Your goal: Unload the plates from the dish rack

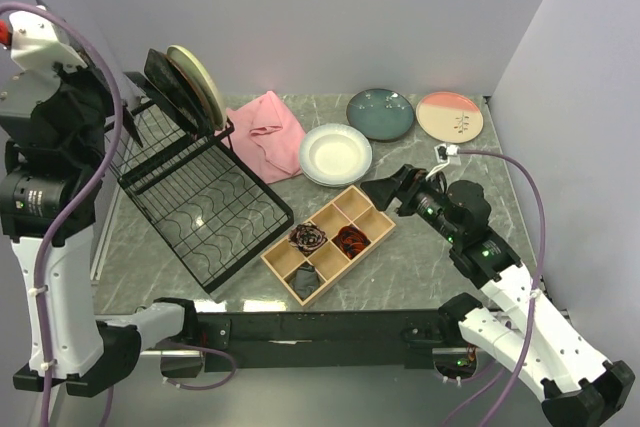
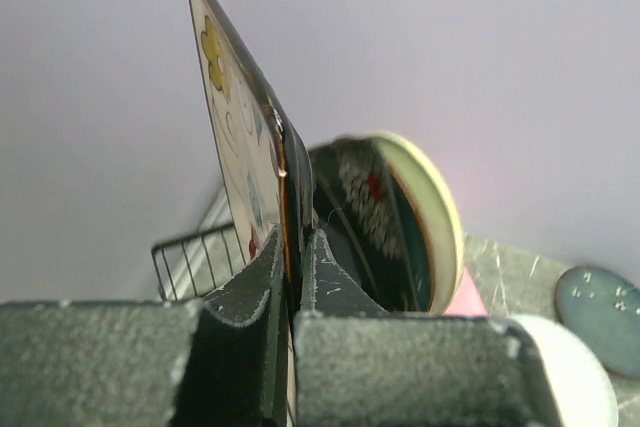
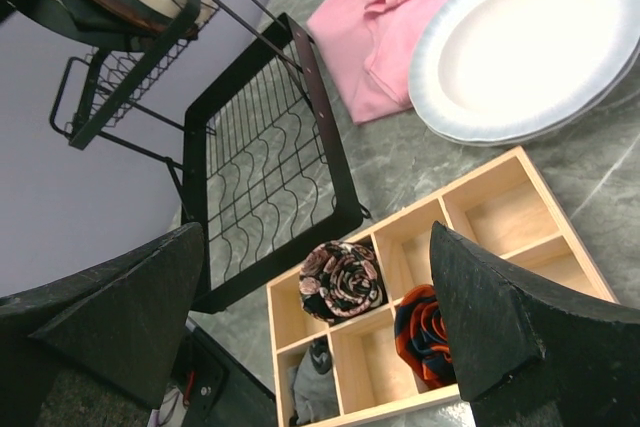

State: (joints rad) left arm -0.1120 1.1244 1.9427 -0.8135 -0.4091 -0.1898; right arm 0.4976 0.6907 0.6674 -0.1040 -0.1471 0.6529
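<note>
From above, the dish rack (image 1: 205, 202) stands on the left part of the table (image 1: 430, 247). No plate stands in its slotted bottom. The plates in it (image 1: 185, 82) lean together at the raised back. Three more lie flat on the table, well apart from the rack: a white plate (image 1: 335, 154), a teal plate (image 1: 380, 113) and a pink-cream plate (image 1: 450, 115). The right gripper (image 1: 385, 190) hovers beside the wooden tray (image 1: 328, 244).

In the left wrist view, the left gripper (image 2: 292, 267) is pinched tight on the rim of a square plate (image 2: 235, 137), cream with flowers, one jaw on each face. The plate stands on edge. I cannot tell if its lower edge sits in the rack. Just behind it leans a dark plate, and beyond that a round plate (image 2: 435, 217) with a cream-green rim.

I judge the plate is glazed ceramic: stiff, rather heavy for such a thin pinch, slippery, and easy to chip. A deep hold on the rim is right, and it should be kept upright so it does not swing against its neighbour.

In the right wrist view, the jaws stand wide apart and hold nothing.
</note>
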